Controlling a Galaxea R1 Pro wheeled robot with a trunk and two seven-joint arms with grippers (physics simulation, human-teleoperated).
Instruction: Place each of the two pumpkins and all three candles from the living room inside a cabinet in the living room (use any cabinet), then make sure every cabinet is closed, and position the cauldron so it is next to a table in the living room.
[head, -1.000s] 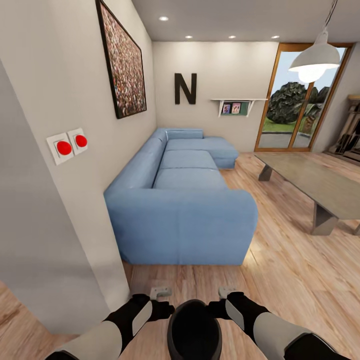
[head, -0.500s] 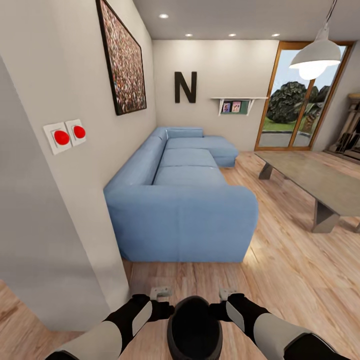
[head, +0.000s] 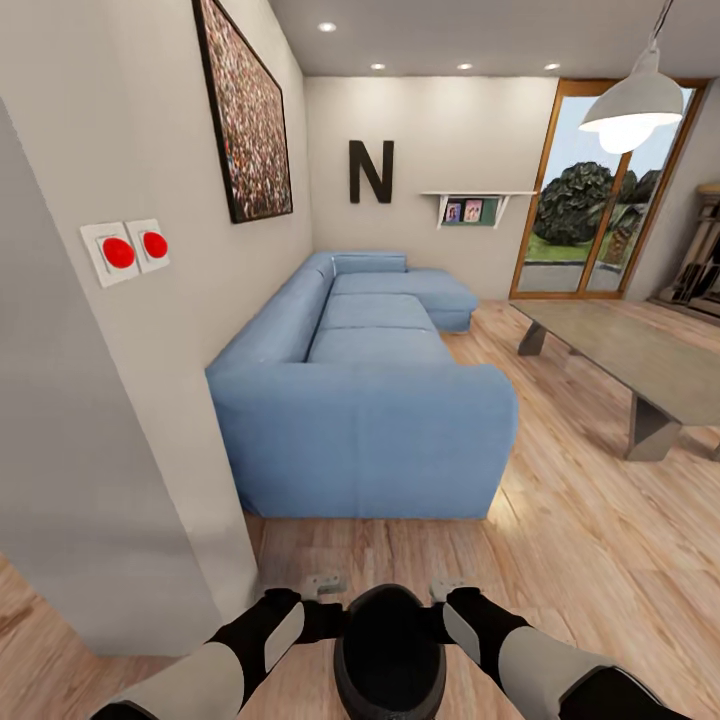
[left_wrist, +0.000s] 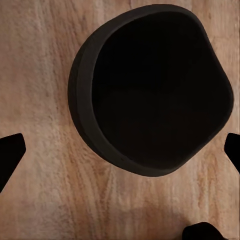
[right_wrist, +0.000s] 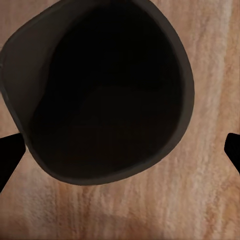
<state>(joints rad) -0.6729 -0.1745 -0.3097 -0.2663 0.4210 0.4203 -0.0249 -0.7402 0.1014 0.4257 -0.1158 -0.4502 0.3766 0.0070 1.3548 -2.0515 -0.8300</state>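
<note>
The head view took in the living room: the black cauldron (head: 389, 650) sat low between both arms, just in front of the blue sofa (head: 365, 400) across a strip of plank floor (head: 590, 560). Both wrist views instead looked straight down into the pot's wide dark mouth (left_wrist: 155, 90) (right_wrist: 100, 95) with bare planks around it, which the head view could not show.

The left gripper (head: 322, 585) and the right gripper (head: 447, 589) flanked the cauldron's rim, one on each side. In each wrist view only the dark fingertips (left_wrist: 10, 155) (right_wrist: 10, 150) appeared at the frame's edges, spread wide, with the pot lying between them. Whether the fingers actually pressed on the pot's wall could not be told; from the head view the grippers sat tight against it.

The table (head: 640, 365) stood to the right of the sofa, well apart from the cauldron, with open floor between. Left of the sofa a wall corner (head: 150, 420) came close to the left arm and carried two red buttons (head: 126, 250) and a large framed picture (head: 245, 110). Behind the sofa hung a black letter N (head: 370, 172) and a small shelf (head: 475, 208); a glass door (head: 590, 210) and a white pendant lamp (head: 640, 100) lay beyond the table.
</note>
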